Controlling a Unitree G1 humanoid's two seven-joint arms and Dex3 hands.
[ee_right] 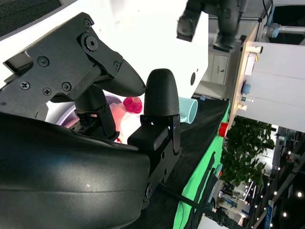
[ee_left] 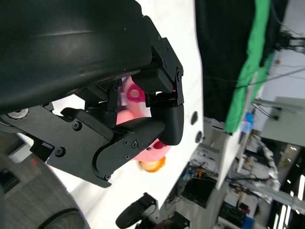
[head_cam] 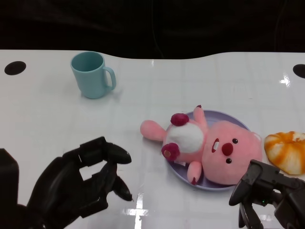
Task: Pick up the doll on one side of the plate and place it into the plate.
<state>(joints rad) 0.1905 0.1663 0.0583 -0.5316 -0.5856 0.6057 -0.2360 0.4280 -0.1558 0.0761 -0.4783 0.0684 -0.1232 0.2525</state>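
Note:
A pink plush doll point(head_cam: 214, 150) with a white belly lies on its back across the lavender plate point(head_cam: 224, 117), its tail end hanging over the plate's left rim. My left hand point(head_cam: 83, 183) hovers over the table at the lower left, well clear of the doll, fingers apart and empty. My right hand point(head_cam: 267, 193) sits at the lower right, just below the doll's head, fingers nearly closed and holding nothing. The left wrist view shows bits of the doll point(ee_left: 131, 95) behind the fingers point(ee_left: 162, 126). In the right wrist view the doll point(ee_right: 133, 102) peeks between the fingers point(ee_right: 159, 95).
A teal mug point(head_cam: 91, 74) stands at the back left. An orange-and-white bread toy point(head_cam: 288, 150) lies right of the plate. Two dark holes point(head_cam: 14, 67) mark the table's far corners. The other hand point(ee_left: 136, 214) shows in the left wrist view.

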